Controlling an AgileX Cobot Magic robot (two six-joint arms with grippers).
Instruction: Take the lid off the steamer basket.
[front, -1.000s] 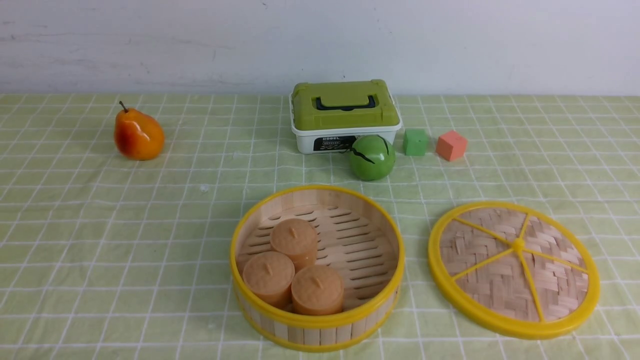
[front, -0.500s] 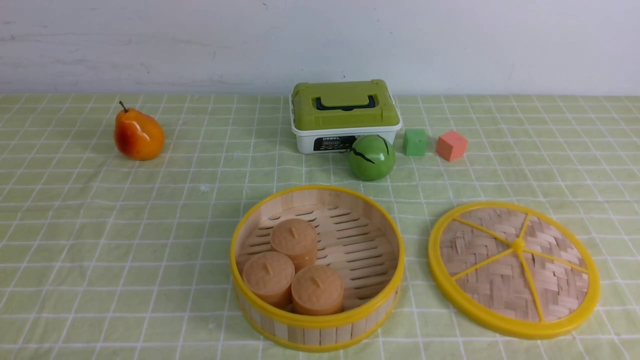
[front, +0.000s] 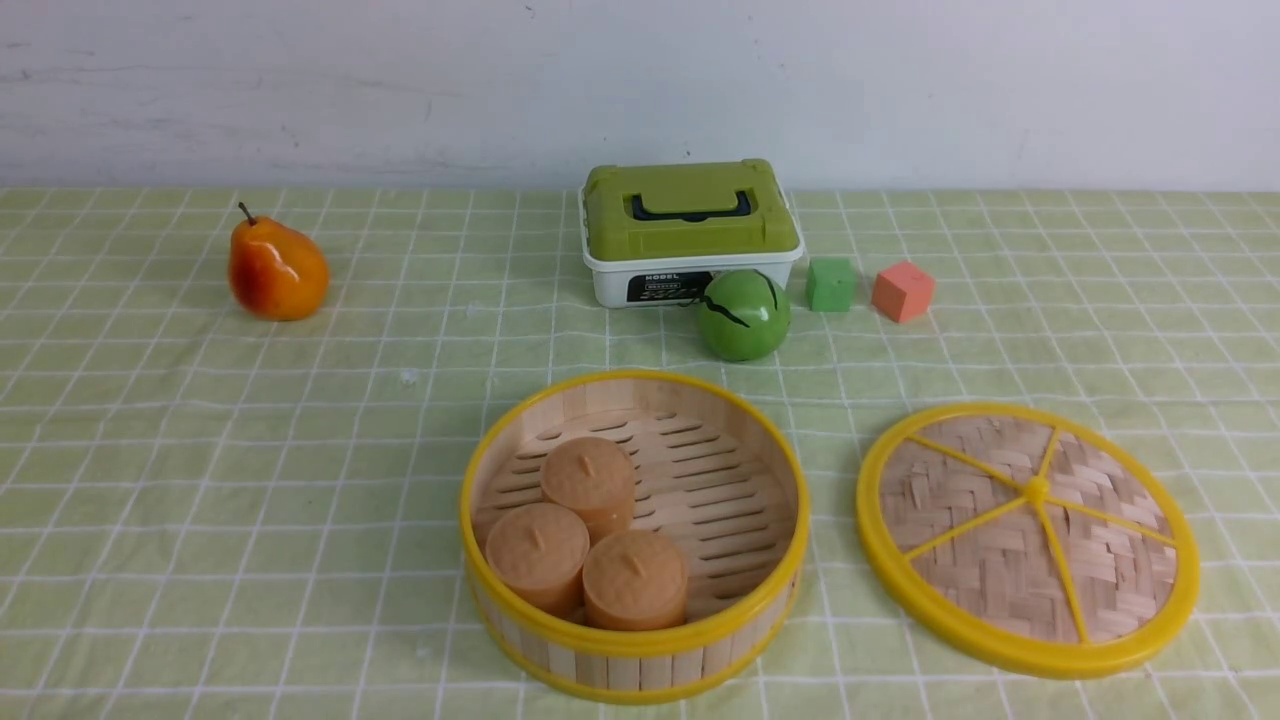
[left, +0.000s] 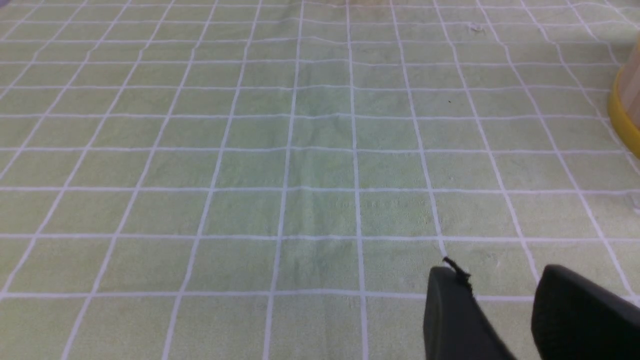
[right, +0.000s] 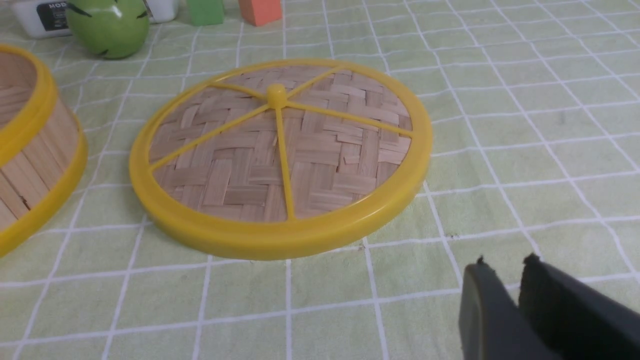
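The steamer basket (front: 620, 668) stands uncovered at the front centre of the checked cloth, with three tan cylinders (front: 590, 540) inside. The lid (front: 1000, 560) lies flat on the cloth to its right, apart from it. Neither arm shows in the front view. In the right wrist view, my right gripper (right: 506, 264) hovers over bare cloth short of the lid (right: 280, 150), its fingers a narrow gap apart and holding nothing; the basket's wall (right: 35, 165) is at the edge. In the left wrist view, my left gripper (left: 500, 272) is open over bare cloth, with the basket's rim (left: 625, 105) at the right edge.
Behind the basket stand a white box with an olive-green top (front: 690, 230), a green ball (front: 744, 314), a green cube (front: 831, 284) and an orange cube (front: 902, 290). A pear (front: 277, 270) sits at the far left.
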